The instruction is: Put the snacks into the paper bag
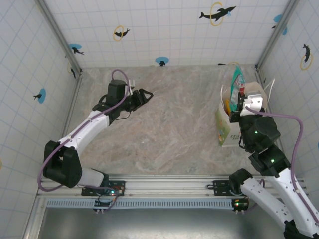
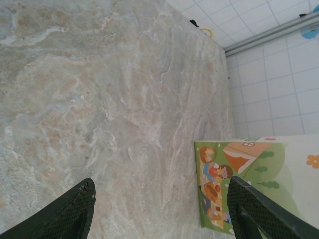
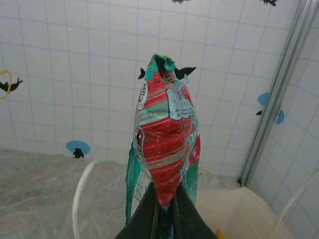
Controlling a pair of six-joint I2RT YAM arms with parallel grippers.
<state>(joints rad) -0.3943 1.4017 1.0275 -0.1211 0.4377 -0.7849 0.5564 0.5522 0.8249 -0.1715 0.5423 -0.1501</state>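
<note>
Jaws of the left gripper [image 1: 145,94] stand apart and empty over bare table [image 1: 174,134], well left of the bag. Teal packet [image 1: 238,78], red-fronted foil, likely light, crinkly and slippery, stands upright just above the mouth of the bag [image 1: 223,130] by the right wall, pinched at its lower edge by the right gripper [image 1: 242,99], clamped on it; a sealed edge seems the surest hold. Handles [image 3: 75,199] and an orange packet [image 1: 228,105] inside crowd the opening and could snag it, and the soft paper bag may tip if nudged.
</note>
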